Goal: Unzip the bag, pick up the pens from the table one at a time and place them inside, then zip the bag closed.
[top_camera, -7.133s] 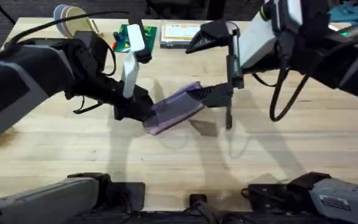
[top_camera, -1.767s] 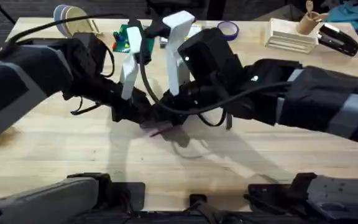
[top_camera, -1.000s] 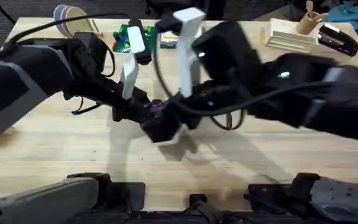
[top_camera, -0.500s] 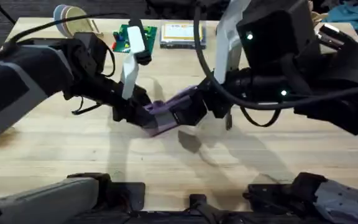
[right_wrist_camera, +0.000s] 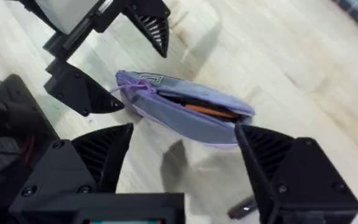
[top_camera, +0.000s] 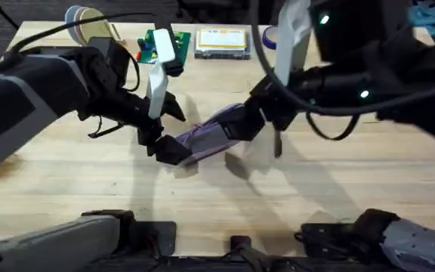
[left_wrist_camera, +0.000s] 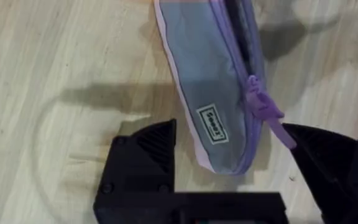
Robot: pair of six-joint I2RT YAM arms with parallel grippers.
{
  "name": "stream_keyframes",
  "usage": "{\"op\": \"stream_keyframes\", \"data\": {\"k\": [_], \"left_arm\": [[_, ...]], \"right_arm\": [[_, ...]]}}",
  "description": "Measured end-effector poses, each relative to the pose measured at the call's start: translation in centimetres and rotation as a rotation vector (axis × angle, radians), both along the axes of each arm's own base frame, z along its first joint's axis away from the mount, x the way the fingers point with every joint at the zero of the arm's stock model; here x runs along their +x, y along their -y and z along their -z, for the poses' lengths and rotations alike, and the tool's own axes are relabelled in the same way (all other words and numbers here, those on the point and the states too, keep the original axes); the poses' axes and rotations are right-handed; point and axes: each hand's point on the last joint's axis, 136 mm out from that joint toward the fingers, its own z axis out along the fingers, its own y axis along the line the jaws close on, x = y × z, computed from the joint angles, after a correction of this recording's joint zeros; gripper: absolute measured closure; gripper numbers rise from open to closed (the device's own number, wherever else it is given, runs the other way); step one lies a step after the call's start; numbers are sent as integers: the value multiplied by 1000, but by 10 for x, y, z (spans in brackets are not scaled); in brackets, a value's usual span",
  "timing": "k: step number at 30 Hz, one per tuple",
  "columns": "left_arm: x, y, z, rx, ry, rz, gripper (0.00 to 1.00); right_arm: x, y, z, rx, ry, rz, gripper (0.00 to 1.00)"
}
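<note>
The lavender bag (top_camera: 219, 134) lies on the table (top_camera: 368, 181) at the middle. Its zipper is partly open, and an orange and a dark item show inside the bag (right_wrist_camera: 185, 115). My left gripper (top_camera: 176, 134) is open, its fingers straddling the bag's (left_wrist_camera: 219, 93) left end where the purple zipper pull (left_wrist_camera: 263, 111) sits. They do not pinch it. My right gripper (right_wrist_camera: 188, 155) is open and hovers above the bag's right end, holding nothing. A slim black pen (top_camera: 278, 143) lies on the table just right of the bag, under the right arm.
At the table's far edge sit a green item (top_camera: 157, 41), a flat clear box with a yellow label (top_camera: 221, 39), a purple tape roll (top_camera: 266, 34) and stacked plates (top_camera: 89, 19). The table's front half is bare wood.
My left gripper, shut on the bag's left end half a second ago, has opened. My right gripper still hovers above the bag's right end.
</note>
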Motion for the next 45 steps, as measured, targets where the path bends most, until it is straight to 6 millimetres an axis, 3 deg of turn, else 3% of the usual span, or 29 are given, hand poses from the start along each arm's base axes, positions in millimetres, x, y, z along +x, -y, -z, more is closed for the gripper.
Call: {"op": "stream_keyframes", "data": {"k": [2,10,16,21,27,36,37,43,45], "left_arm": [[-7,0,-3,-1,-38,0,7],[-18,-4,-38,-3,-58,-19,7],[-31,-13,-70,-4,7,-70,7],[-38,-21,-89,2,101,-115,7],[-45,-22,-104,10,197,-127,7],[-47,-22,-106,12,211,-127,7],[-47,-22,-107,11,211,-127,7],[-47,-22,-107,11,211,-127,7],[-47,-22,-107,11,211,-127,7]], "right_arm": [[-1,5,-15,-52,44,-67,5],[0,7,-26,-171,92,-213,5],[23,8,-61,-175,266,-260,5],[41,11,-75,-215,421,-321,4],[43,10,-78,-263,509,-400,4],[44,10,-78,-280,534,-427,20],[44,10,-78,-281,535,-429,115],[38,7,-62,-278,467,-464,934],[35,6,-52,-282,427,-494,967]]}}
